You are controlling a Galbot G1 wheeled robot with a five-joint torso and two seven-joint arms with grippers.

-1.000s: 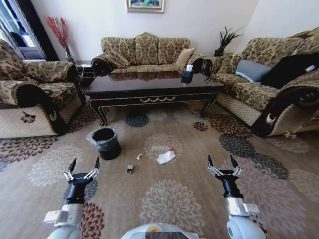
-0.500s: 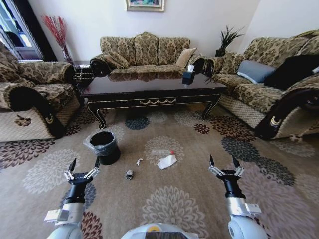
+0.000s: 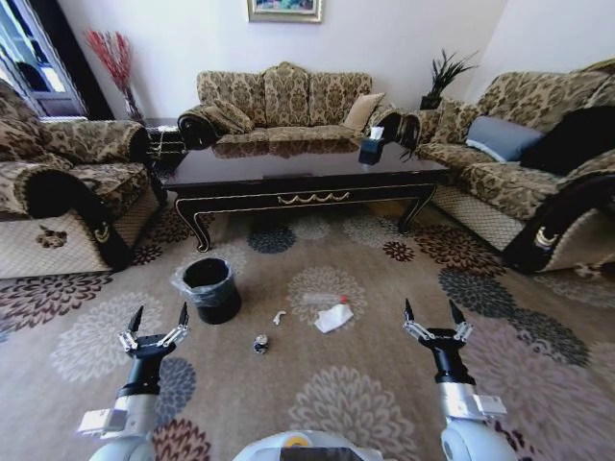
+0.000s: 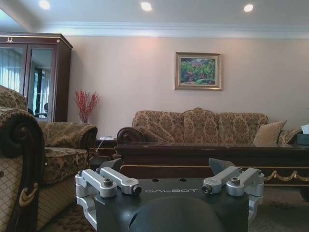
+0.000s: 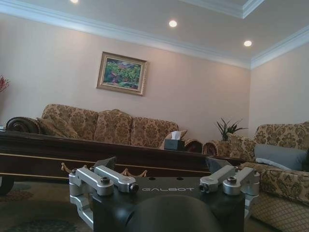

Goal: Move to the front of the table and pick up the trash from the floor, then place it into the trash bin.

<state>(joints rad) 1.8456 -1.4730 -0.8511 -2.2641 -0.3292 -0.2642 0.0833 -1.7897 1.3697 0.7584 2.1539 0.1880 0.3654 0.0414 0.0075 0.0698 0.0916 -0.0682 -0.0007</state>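
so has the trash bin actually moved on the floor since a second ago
No. The trash bin keeps its place beside the same cream medallion of the floor, short of the table; the whole head view shifted, so the camera moved.

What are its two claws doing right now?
Left gripper: open, holding nothing.
Right gripper: open, holding nothing.

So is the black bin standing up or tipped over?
Standing up: the trash bin sits on the floor, its round mouth facing upward.

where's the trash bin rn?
In the head view, the trash bin stands on the carpet left of centre, in front of the table's left leg, with the tiny white scrap just to its right.
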